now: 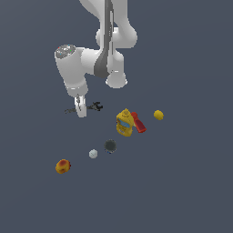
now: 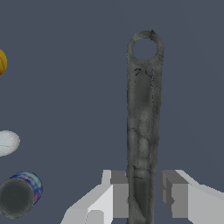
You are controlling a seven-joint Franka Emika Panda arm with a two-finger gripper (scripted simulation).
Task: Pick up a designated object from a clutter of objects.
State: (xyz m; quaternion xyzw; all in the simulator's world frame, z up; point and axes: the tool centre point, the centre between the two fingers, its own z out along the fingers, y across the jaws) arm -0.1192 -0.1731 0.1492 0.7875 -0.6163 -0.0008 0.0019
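Observation:
The black wrench (image 1: 95, 107) lies at the back left of the clutter in the exterior view. My gripper (image 1: 80, 111) is down over its slim handle. In the wrist view the wrench (image 2: 142, 122) runs straight out between my fingers, its ring end farthest from me. My gripper (image 2: 143, 192) straddles the handle with one finger (image 2: 118, 194) against it. The other finger (image 2: 175, 194) stands a narrow gap away. The jaws are open around the handle. The wrench's jawed head is hidden in the wrist view.
To the exterior view's right are a yellow bottle (image 1: 124, 123), a red piece (image 1: 139, 124) and a lemon (image 1: 158, 114). Nearer the front are a dark can (image 1: 110, 146), a white cube (image 1: 93, 154) and an orange-red fruit (image 1: 63, 166).

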